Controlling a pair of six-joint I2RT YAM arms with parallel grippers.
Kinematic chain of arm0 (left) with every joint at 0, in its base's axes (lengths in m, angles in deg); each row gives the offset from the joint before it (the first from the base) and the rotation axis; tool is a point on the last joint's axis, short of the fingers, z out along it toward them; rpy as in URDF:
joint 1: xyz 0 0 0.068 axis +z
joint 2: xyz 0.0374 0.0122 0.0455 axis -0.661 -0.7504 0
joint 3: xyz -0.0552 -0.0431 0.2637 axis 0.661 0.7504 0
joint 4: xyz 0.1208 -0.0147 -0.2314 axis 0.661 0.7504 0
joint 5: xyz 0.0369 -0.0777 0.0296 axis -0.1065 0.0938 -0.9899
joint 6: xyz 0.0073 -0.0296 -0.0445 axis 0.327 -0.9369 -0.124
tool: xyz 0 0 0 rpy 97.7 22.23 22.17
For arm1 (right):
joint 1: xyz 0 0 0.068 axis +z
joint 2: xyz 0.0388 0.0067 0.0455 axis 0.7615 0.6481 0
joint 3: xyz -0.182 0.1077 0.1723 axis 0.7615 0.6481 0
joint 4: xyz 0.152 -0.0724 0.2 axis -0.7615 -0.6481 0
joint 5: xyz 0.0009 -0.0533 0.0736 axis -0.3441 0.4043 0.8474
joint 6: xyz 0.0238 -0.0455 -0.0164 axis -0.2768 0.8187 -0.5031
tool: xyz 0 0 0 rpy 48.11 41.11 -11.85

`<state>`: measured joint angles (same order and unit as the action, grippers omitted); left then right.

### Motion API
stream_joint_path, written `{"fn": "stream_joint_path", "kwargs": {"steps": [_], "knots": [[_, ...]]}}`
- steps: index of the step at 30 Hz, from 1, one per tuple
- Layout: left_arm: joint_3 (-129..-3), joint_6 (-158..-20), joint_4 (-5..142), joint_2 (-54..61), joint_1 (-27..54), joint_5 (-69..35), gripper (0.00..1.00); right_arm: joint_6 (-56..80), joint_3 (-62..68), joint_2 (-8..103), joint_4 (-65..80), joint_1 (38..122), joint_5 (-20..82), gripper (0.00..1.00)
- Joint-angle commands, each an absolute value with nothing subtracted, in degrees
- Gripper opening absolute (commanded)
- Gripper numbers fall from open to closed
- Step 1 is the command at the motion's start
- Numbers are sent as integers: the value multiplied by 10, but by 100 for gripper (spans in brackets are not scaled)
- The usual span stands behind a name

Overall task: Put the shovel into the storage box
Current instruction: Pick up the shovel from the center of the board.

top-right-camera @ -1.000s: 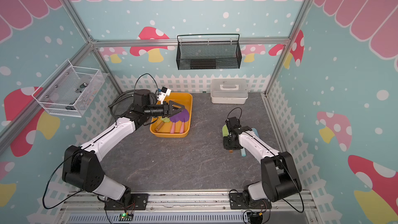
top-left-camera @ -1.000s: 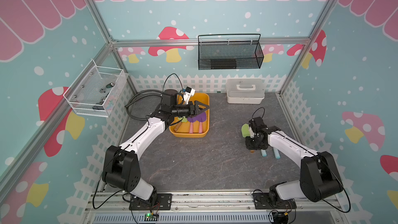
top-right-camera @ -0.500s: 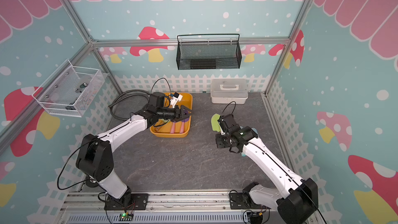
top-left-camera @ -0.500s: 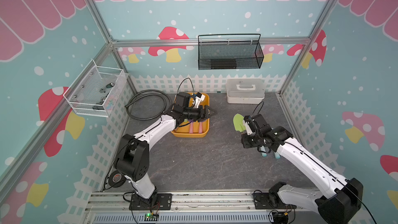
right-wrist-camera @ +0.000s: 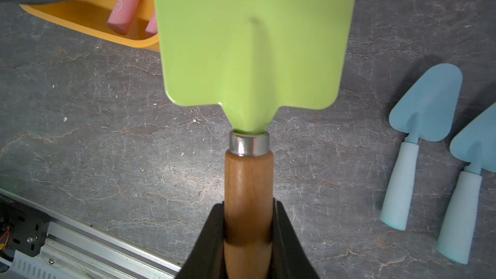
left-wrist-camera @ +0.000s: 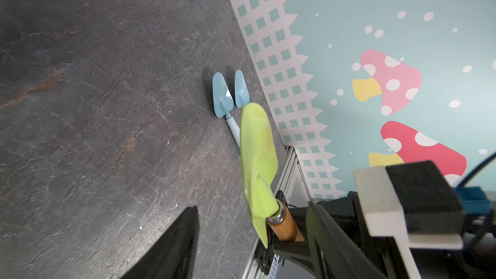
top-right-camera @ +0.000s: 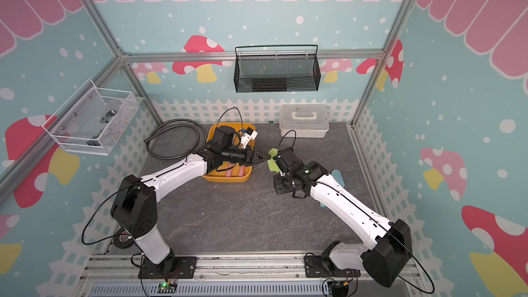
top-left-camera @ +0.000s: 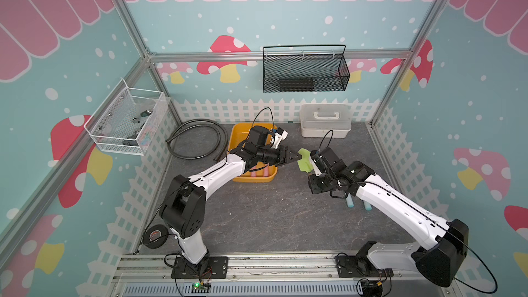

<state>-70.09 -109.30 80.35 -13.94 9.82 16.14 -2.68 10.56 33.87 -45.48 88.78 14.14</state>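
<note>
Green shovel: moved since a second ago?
Yes. In a top view the green shovel, held by the right gripper, now sits closer to the storage box than before.

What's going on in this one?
The right gripper is shut on the wooden handle of a green shovel, holding it off the table with the blade pointing toward the left gripper. The left gripper is open, its fingers either side of the blade, beside the yellow storage box. The shovel isn't in the box yet. Two blue shovels lie on the table.
</note>
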Motion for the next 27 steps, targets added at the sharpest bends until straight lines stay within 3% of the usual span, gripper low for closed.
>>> {"fn": "stream_joint_path", "kwargs": {"steps": [1, 4, 9, 21, 25, 27], "knots": [[-714, -1086, 800, -149, 92, 151, 55, -30, 81, 345, -443, 896, 129, 0], [-705, -1095, 780, -150, 91, 153, 47, -30, 71, 349, -443, 900, 128, 0], [-685, -1128, 719, -149, 90, 152, 43, -32, 65, 349, -443, 904, 130, 0], [-668, -1151, 688, -144, 91, 151, 0, -33, 63, 350, -443, 906, 126, 0], [-664, -1154, 681, -144, 90, 153, 0, -30, 61, 353, -442, 907, 125, 0], [-662, -1157, 676, -143, 91, 155, 0, -29, 58, 358, -442, 907, 125, 5]]}}
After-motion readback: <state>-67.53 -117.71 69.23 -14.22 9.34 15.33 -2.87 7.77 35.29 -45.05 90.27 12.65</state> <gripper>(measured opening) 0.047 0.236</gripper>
